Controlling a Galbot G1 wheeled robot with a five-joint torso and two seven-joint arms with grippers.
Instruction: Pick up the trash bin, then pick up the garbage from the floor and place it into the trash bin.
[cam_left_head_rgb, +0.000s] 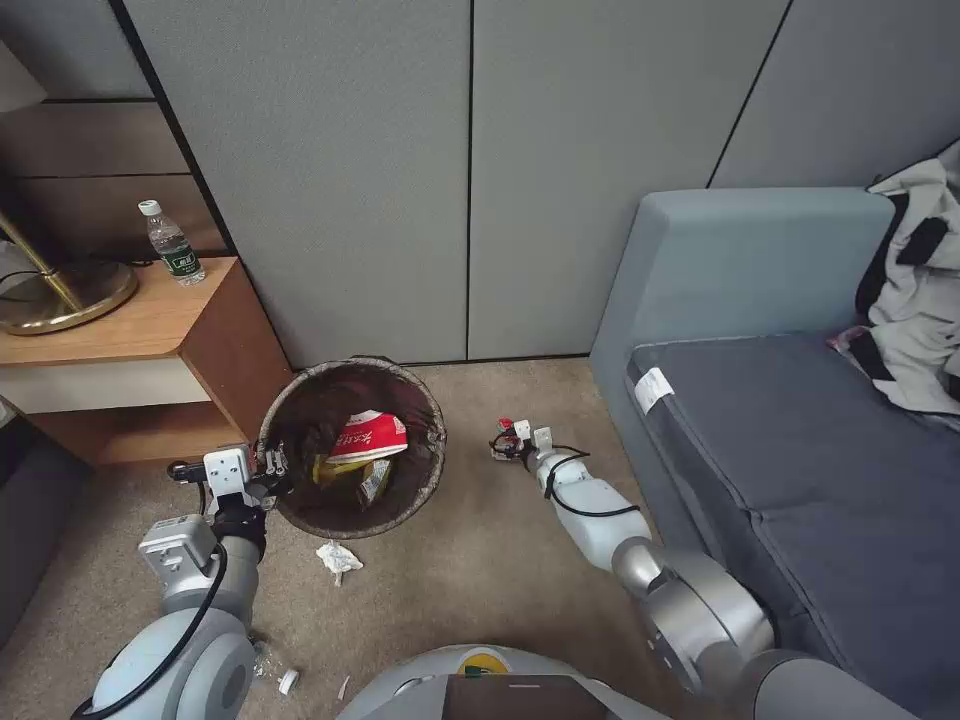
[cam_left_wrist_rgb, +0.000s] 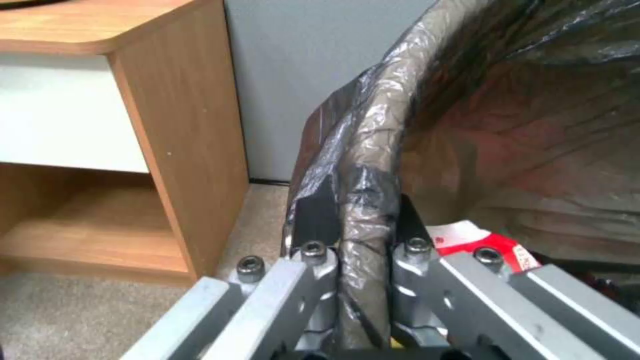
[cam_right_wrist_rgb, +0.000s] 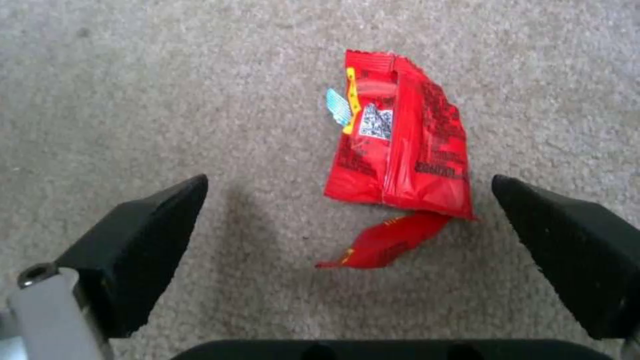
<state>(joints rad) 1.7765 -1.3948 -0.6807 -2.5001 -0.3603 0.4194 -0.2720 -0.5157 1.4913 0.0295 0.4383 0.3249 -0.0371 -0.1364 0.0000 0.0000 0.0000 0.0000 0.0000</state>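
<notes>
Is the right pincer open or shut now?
Open: the right pincer has its fingers spread above the red wrapper on the carpet.

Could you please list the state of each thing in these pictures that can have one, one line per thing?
trash bin: upright, open, lined, holding wrappers.
left gripper: shut on the bin's rim.
right gripper: open, over the red wrapper.
red wrapper: torn open, flat on the carpet.
white tissue: crumpled, on the floor beside the bin.
water bottle: upright, capped, on the wooden side table.
</notes>
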